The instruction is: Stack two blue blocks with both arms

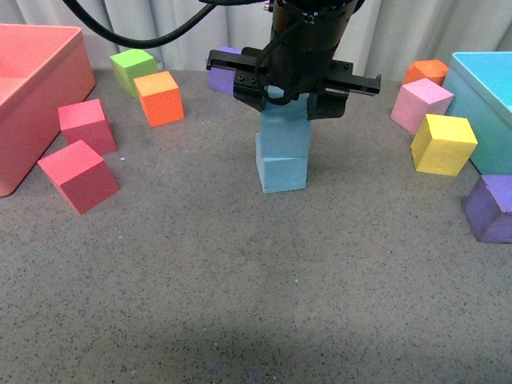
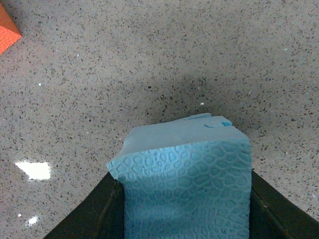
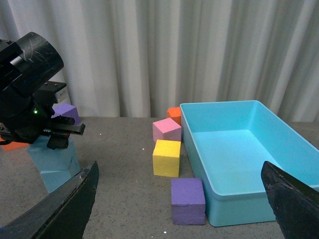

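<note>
Left pincer (image 1: 286,106) clamps upper block (image 1: 285,134), edges skewed atop lower block (image 1: 282,173).

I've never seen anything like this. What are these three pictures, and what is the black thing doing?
This is a robot with two black arms. One picture comes from its body, the others from a camera on each wrist. The left arm's fingers grip one blue block, resting on a second blue block. The left wrist picture shows that held block close up. The right arm's fingers are spread and empty. Other cubes, like the yellow cube, and a turquoise bin lie on the grey table.
</note>
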Controlling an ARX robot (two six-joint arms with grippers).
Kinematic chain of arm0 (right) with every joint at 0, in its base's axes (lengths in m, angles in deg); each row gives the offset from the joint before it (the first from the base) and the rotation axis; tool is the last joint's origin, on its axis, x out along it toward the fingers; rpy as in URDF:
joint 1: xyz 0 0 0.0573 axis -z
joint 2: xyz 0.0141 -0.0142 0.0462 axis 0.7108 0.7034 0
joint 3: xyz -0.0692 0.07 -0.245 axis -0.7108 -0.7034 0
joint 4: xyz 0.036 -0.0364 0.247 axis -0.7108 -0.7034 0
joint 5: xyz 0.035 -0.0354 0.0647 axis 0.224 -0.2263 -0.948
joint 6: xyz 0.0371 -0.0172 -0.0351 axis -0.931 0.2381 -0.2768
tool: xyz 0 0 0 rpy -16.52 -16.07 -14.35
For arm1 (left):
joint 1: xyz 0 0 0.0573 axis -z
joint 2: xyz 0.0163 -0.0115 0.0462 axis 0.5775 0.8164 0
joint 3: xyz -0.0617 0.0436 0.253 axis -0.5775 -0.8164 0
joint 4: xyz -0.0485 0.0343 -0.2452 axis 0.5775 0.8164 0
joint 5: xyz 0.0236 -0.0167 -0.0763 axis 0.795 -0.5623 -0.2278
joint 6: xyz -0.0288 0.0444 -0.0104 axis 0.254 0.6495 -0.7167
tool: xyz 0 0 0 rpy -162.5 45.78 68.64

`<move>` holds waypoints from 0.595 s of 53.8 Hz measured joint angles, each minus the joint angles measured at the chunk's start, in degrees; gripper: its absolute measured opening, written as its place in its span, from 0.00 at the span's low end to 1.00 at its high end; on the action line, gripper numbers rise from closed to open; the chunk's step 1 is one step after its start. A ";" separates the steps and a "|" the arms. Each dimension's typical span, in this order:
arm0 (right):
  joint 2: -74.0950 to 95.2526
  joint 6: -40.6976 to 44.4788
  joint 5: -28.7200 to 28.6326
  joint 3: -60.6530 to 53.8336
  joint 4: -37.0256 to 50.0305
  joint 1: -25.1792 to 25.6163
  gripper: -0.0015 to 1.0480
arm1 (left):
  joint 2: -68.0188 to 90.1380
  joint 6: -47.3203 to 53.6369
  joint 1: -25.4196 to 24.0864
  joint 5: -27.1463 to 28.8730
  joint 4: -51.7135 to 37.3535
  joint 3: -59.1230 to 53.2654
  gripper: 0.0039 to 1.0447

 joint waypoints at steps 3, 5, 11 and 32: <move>0.00 0.00 0.00 0.00 0.00 0.00 0.91 | 0.09 0.04 -0.02 0.17 0.09 0.13 0.45; 0.00 0.00 0.00 0.00 0.00 0.00 0.91 | 0.09 0.04 -0.02 0.35 0.13 0.22 0.45; 0.00 0.00 0.00 0.00 0.00 0.00 0.91 | 0.20 0.02 -0.04 -0.55 0.50 0.66 0.59; 0.00 0.00 0.00 0.00 0.00 0.00 0.91 | -5.46 -0.26 -0.57 -2.34 -3.63 -4.48 0.94</move>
